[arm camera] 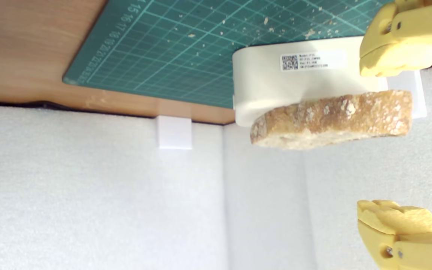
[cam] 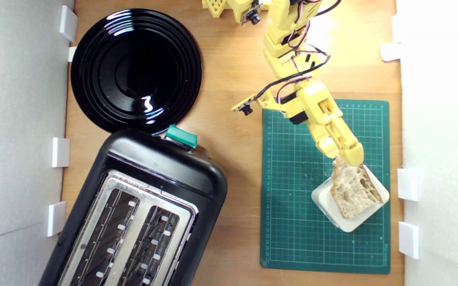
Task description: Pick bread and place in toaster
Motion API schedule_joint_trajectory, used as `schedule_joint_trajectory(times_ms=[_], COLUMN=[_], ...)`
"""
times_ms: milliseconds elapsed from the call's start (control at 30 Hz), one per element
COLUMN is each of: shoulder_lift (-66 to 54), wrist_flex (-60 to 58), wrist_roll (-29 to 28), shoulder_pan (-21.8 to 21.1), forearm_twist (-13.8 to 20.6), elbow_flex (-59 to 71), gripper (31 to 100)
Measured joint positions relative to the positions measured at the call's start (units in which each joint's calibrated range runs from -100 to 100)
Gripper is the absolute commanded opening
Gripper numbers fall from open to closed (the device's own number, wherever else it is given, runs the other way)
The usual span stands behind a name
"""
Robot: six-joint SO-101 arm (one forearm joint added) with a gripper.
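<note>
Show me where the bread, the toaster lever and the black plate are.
bread (cam: 354, 190), exterior view, on the holey crumb face.
toaster lever (cam: 181, 137), exterior view, on its teal top.
black plate (cam: 135, 69), exterior view, on a bare part near the centre.

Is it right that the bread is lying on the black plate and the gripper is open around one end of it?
Not quite. The bread lies on the cream block on the green mat, as the exterior view shows; the plate holds nothing. The gripper is indeed open around one end, per the wrist view.
</note>
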Motion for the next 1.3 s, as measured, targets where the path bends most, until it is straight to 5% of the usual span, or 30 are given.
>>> schedule_joint_trajectory(times_ms=[1067,1300], shoulder_lift=[3.86,3.86], wrist_flex=[2.80,3.47], wrist_roll=[1.09,1.09], shoulder_pan=[0.00,0.00], forearm_twist=[-0.18,-0.18], elbow_flex=[-8.14,-9.43], gripper=[98.7,87.9])
